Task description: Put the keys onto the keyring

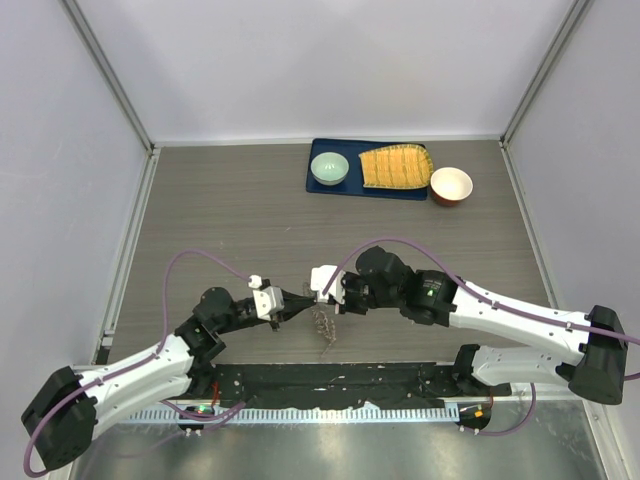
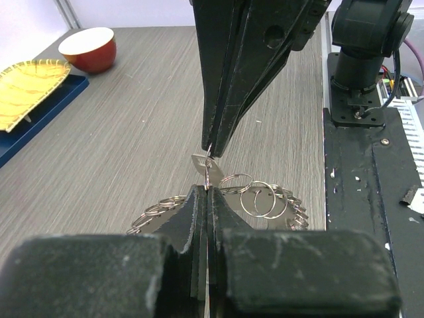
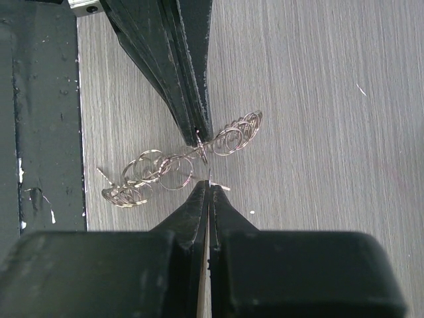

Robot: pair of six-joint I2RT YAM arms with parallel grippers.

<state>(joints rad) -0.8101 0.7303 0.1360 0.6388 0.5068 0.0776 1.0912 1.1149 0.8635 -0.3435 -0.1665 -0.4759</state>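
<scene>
Left gripper (image 2: 207, 192): the jaws are pressed together to a thin slit. Their tips pinch the rim of the bowl-sized grey metal keyring (image 1: 322, 326), whose fringe of small silver rings spreads out to both sides of the tips.
Right gripper (image 3: 208, 188): the jaws are closed just as tightly. They nip the tiny thin silver metal key (image 2: 201, 161) at their very tips.
Key: it stands between the two sets of tips, which nearly meet nose to nose, and it touches the keyring where the left gripper holds it.
Keyring: it is held above the near middle of the grey wood-grain table (image 1: 230, 220), just beyond the black base plate (image 1: 330, 380).
Far edge: a pale green bowl (image 1: 329, 168) and a yellow ribbed dish (image 1: 396, 167) sit on a dark blue tray (image 1: 350, 190). A red bowl with a white inside (image 1: 451, 186) stands just right of the tray.
</scene>
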